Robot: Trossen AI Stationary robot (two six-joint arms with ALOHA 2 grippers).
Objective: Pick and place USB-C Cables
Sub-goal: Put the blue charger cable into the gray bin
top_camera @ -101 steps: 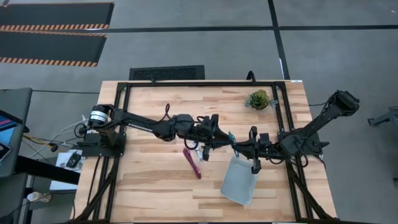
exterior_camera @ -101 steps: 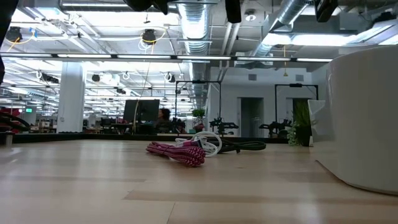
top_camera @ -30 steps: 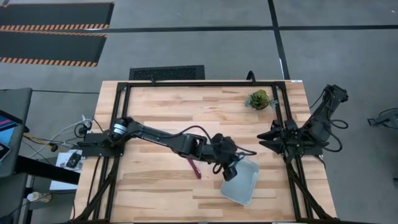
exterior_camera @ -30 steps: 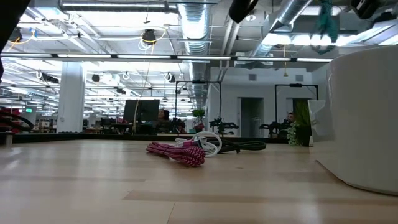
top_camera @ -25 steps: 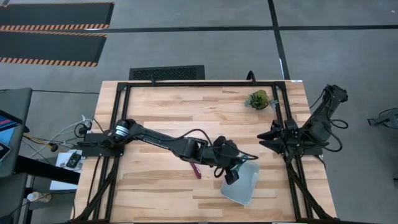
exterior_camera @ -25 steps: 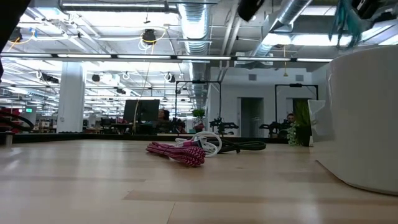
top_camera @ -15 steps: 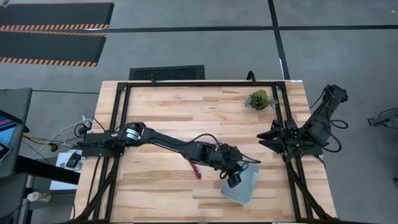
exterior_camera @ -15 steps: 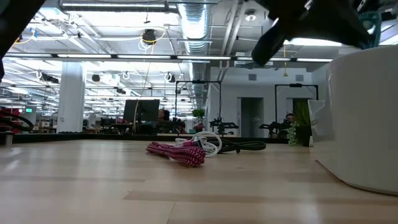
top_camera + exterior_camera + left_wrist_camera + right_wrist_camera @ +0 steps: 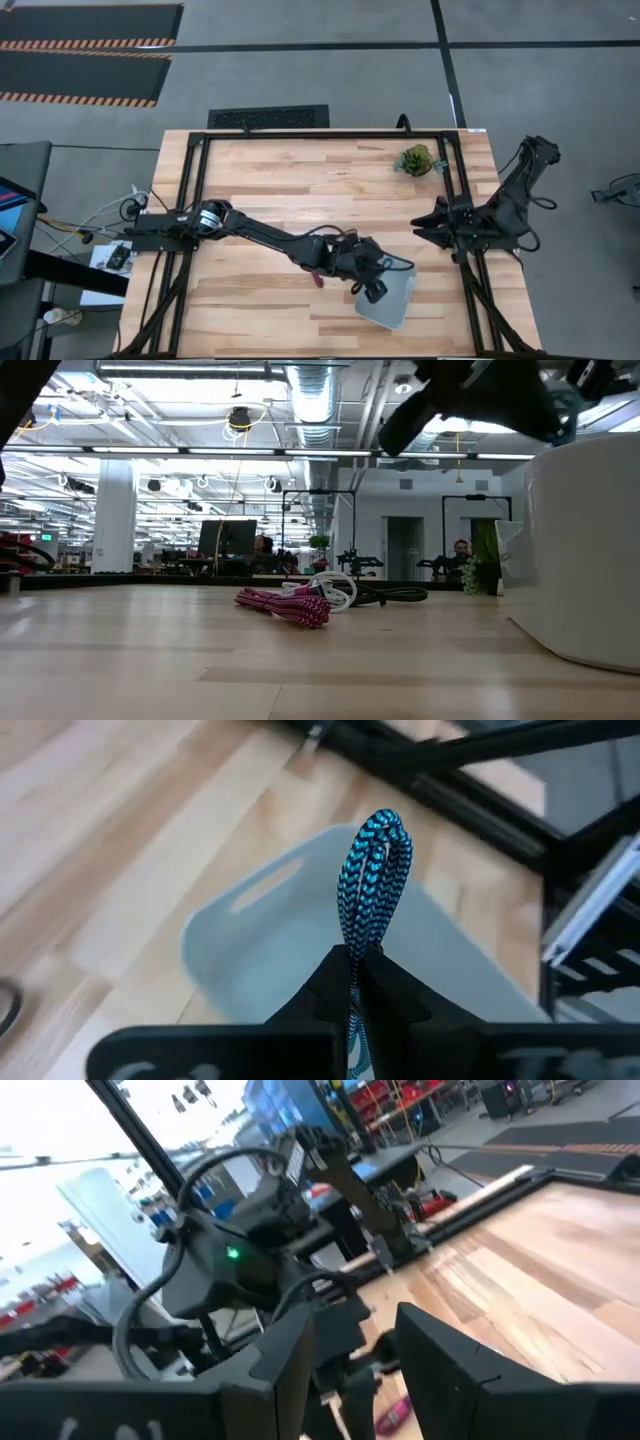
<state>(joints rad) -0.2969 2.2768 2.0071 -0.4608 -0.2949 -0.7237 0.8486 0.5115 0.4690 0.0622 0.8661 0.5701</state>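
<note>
since the earlier frames, reached further over the surface [image 9: 240, 170] with the left arm, so that the left gripper [image 9: 374, 290] now hangs over the left side of the pale blue tray [image 9: 398, 305] instead of above the middle of the surface; the right arm pulled back to the right frame, its right gripper [image 9: 420, 222] parked there, well apart from the tray.

pinched in the left gripper [image 9: 357, 970], fingers pressed together on it: the teal cable [image 9: 372, 870], a braided blue-and-black cord folded into a tight loop that stands up out of the fingertips, directly above the tray's open hollow in the left wrist view. not yet let go; nothing seen resting inside the tray from these views.

right gripper fingers spread, holding nothing, as seen in the right wrist view.

by judgement, early in the task: first cable at the point of release, three left. still lying in a loose heap on the surface left of the tray: the dark red cable [image 9: 285, 604], a plaited pink-magenta bundle nearest the low camera; the white cable [image 9: 338, 588] curled just behind it and touching it; the black cable [image 9: 395, 596] stretched out beside those. from above, only the dark red cable [image 9: 312, 268] shows, beside the left arm, the rest hidden under it.

small green plant [image 9: 415, 159] at the far right corner, clear of the work.
</note>
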